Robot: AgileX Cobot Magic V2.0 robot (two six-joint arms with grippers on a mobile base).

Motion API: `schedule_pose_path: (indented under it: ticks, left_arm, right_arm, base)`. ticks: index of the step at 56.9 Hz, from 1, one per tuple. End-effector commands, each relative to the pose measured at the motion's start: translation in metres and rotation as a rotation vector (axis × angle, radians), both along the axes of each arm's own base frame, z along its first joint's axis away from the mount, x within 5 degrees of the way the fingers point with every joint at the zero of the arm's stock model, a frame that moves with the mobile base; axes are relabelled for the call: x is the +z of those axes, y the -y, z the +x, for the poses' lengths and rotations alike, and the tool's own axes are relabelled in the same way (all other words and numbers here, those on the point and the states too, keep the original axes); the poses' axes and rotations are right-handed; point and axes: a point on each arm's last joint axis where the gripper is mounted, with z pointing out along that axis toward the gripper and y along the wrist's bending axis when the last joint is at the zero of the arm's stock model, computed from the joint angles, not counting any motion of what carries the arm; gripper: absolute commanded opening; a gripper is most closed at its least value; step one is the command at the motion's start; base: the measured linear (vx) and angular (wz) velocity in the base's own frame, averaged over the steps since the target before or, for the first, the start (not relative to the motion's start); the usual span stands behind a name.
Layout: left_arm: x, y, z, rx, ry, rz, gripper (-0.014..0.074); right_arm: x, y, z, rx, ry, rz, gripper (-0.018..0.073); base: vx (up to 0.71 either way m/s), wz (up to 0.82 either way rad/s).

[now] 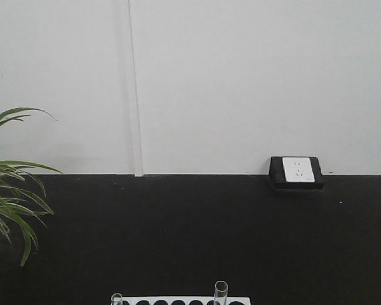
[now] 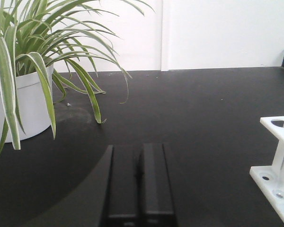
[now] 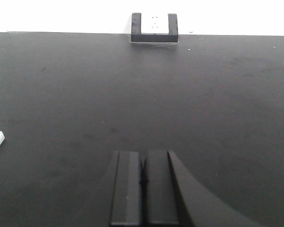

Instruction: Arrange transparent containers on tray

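**Operator:** Two test tubes are showing at the 6 o'clock edge of the front view, top ends only: the lower-showing tube (image 1: 117, 298) toward 7 o'clock and the taller-showing tube (image 1: 221, 291) close to 6. Where are they sitting?

**Technician:** Both are standing upright in the white holed rack (image 1: 178, 298) on the black tabletop (image 1: 190, 241). Their long axes are running vertical and their open rims are pointing up. The yellow tray is not appearing in any view, so its position cannot be stated.

**Operator:** What are the pincers doing?

**Technician:** The left pincer (image 2: 139, 184) is pressing its fingers together with nothing between them. It is hanging over the tabletop with the potted plant (image 2: 19, 94) at 10 o'clock. The right pincer (image 3: 143, 184) is closed the same way and carrying nothing, and it is pointing toward the wall socket (image 3: 154, 26) at 12 o'clock.

**Operator:** Which way is the rack lying from each?

**Technician:** From the left pincer it is lying at 3 o'clock, with a post and base plate in frame. From the right pincer it is lying at 9 o'clock, with only a corner showing. The rack is therefore sitting between the arms. Going by how much of it is showing, the left arm is probably the nearer one. Neither tube is being held yet. The coming move is likely calling for an opened pincer swinging inward, closing across the vertical axis below the rim, then drawing straight up.
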Motion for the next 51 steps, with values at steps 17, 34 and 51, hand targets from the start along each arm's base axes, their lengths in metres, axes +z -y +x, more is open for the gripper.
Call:
schedule_pose_path:
  ticks: [17, 34, 51]
  left_arm:
    - [-0.0037, 0.0009, 0.0007, -0.009, 0.064, -0.007, -0.0006]
    - [-0.0037, 0.0009, 0.0007, -0.009, 0.064, -0.007, -0.0006]
    - [-0.0035, 0.0009, 0.0007, -0.009, 0.066, -0.007, -0.0006]
  right_arm:
    - [0.0045, -0.001, 0.0013, 0.013, 0.076, -0.013, -0.0011]
    - [0.0047, 0.0028, 0.0012, 0.018, 0.07, -0.24, -0.0011]
    - [0.0047, 0.0027, 0.0012, 0.018, 0.07, -0.239, -0.0011]
  base:
    - [0.0, 0.0]
    - [0.0, 0.0]
    - [0.0, 0.0]
